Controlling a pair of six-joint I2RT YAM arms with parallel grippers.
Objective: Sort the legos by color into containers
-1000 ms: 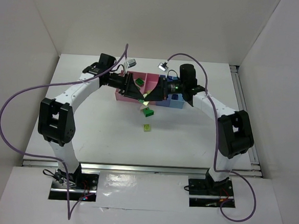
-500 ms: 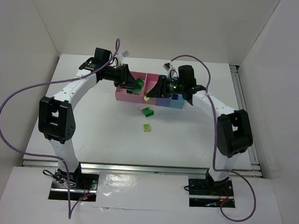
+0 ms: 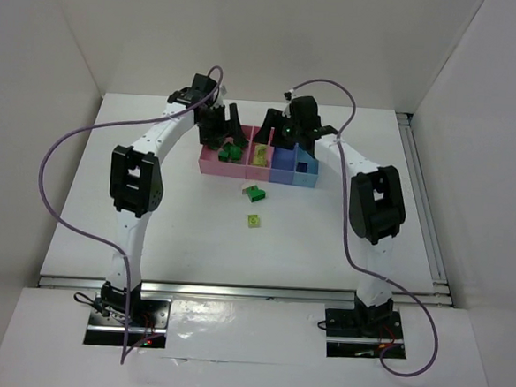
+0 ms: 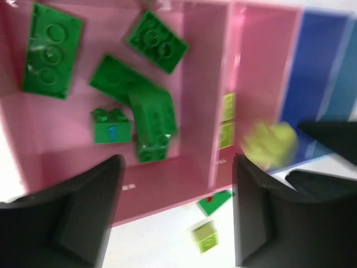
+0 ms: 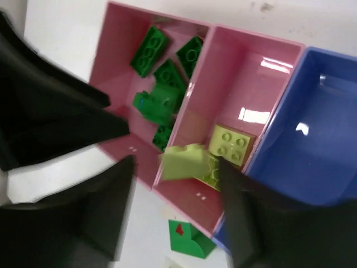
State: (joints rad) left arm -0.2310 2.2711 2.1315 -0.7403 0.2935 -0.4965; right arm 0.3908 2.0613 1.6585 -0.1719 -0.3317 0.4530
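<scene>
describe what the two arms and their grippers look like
Both the left arm and right arm are slim white links joined by chunky black joint housings, bolted to dark base plates. A purple cable loops loosely along each. The left gripper and right gripper have broad, flat, matte black fingers.

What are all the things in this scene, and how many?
Table: one, white, under everything.
Large pink tray: one, pink, left end of the row.
Small pink tray: one, pink, middle of the row.
Blue trays: two, one dark blue, one light blue, right of the pink ones.
Dark green bricks: about five, in the large pink tray.
Yellow-green bricks: two, lying in the small pink tray.
Blurred brick: one, yellow-green, loose over the small pink tray.
Loose bricks: two, one green, one yellow-green, on the table before the trays.
Cables: two, purple, along the arms.
Left gripper: one, black, open over the large pink tray.
Right gripper: one, black, open around the blurred brick.
</scene>
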